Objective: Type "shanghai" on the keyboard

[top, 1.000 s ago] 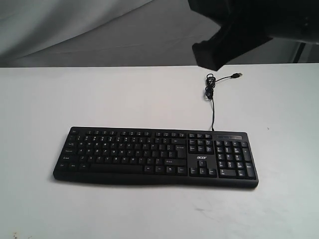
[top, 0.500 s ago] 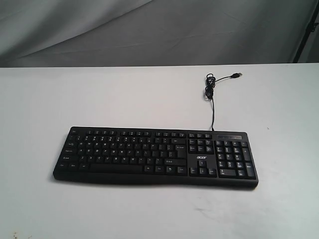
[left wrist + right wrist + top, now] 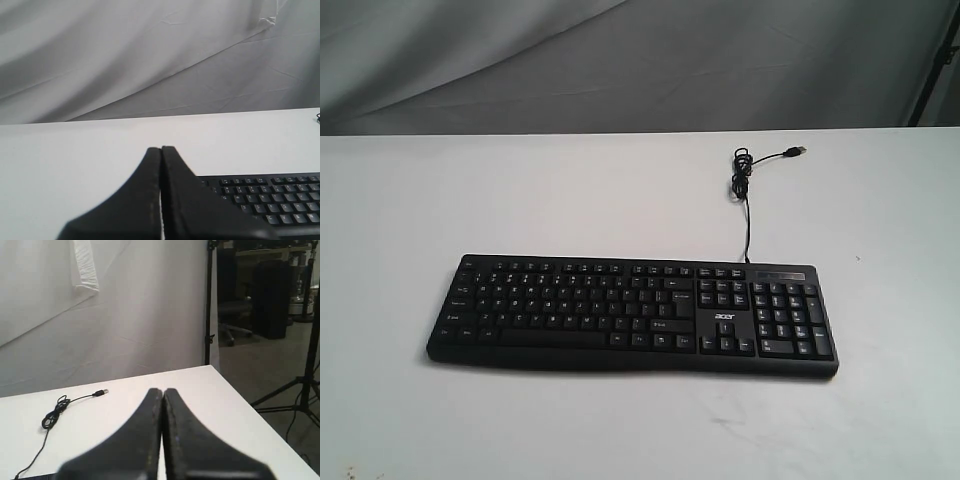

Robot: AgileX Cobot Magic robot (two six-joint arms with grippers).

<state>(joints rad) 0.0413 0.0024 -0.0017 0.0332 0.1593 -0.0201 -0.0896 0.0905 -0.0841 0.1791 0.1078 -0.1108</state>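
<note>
The long black keyboard with white lettering lies flat on the white table, number pad to the right. Its thin cable runs back to a small coil and a USB plug. Neither arm shows in the exterior view. In the left wrist view my left gripper is shut, empty, held above the table beside the keyboard's letter-key end. In the right wrist view my right gripper is shut and empty too, over bare table, with the cable coil and plug off to one side.
The white table is backed by a grey cloth backdrop. The right wrist view shows the table's far corner, a drop to the floor, light stands and an office chair beyond.
A dark arm part that filled the exterior view's upper right one second ago has gone out of view. The keyboard and cable have not moved.
</note>
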